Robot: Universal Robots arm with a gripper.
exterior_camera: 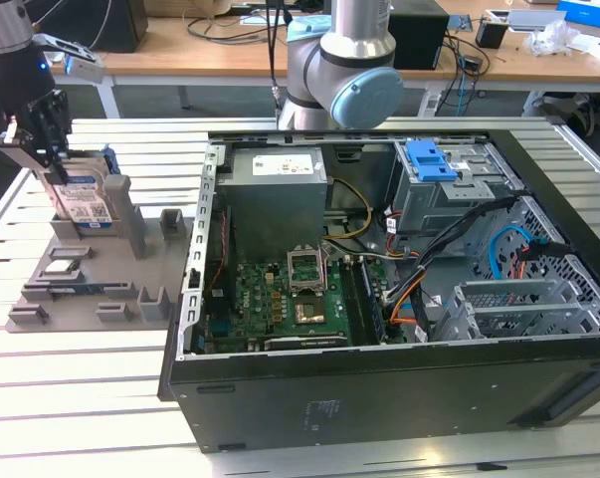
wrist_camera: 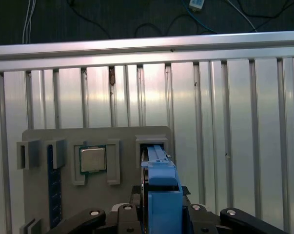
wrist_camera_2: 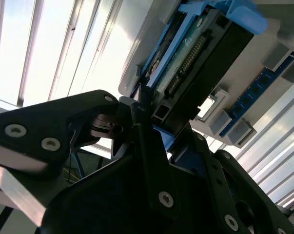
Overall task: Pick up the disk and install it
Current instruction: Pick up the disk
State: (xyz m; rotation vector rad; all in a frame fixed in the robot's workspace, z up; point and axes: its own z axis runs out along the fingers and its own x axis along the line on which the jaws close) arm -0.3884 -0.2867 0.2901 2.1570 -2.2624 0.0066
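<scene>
The disk [exterior_camera: 86,204], a silver drive with a white and blue label in a blue bracket, stands on edge in a slot of the grey holder [exterior_camera: 81,269] at the exterior view's left. My gripper [exterior_camera: 49,149] is directly over it, its black fingers closed on the disk's upper edge. In the first wrist view the blue bracket of the disk [wrist_camera: 161,187] runs from the holder's slot up between the gripper [wrist_camera: 161,217] fingers. The second wrist view shows the disk's connector edge [wrist_camera_2: 195,63] pinched at the gripper [wrist_camera_2: 151,122].
The open computer case [exterior_camera: 379,398] lies at the exterior view's right, with a grey power supply [exterior_camera: 277,189], motherboard [exterior_camera: 280,299] and a drive cage with a blue latch [exterior_camera: 431,159]. The holder also carries a processor [wrist_camera: 93,160] and a memory stick [wrist_camera: 51,185]. The slatted metal table [exterior_camera: 81,398] surrounds them.
</scene>
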